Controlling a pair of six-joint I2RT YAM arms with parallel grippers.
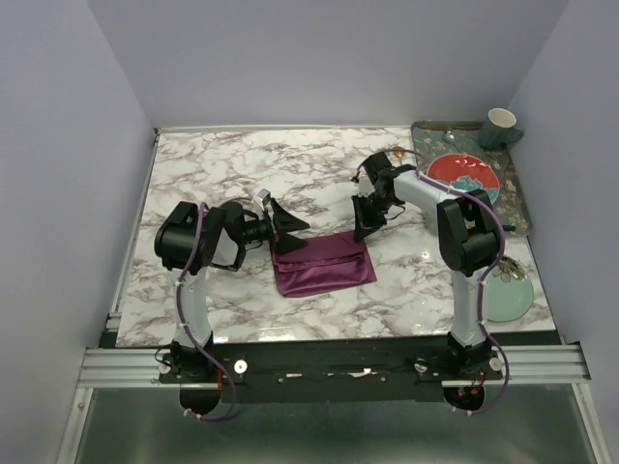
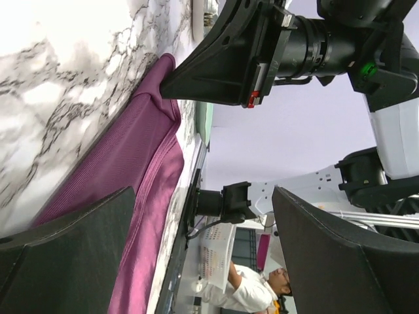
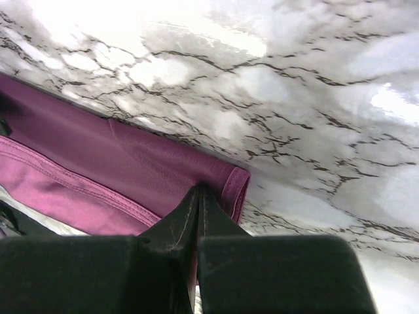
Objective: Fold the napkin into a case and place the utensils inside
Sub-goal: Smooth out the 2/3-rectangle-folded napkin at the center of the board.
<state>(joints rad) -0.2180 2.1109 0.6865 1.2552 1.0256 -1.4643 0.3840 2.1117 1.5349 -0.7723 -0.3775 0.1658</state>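
Lying at the centre of the white-and-grey marble table (image 1: 213, 174), the plum-purple satin napkin (image 1: 324, 263) is seen folded into a broad rectangle, not yet a narrow case. It is judged to be light, limp and slippery, so a hold is best taken at a corner or hemmed edge, pinched through all layers. The left gripper (image 1: 288, 226) is spread wide at the cloth's left edge, with nothing in it. The right gripper (image 3: 200, 196) is closed at the upper-right corner; whether fabric is nipped cannot be told. The silver fork and gold spoon cannot be made out.
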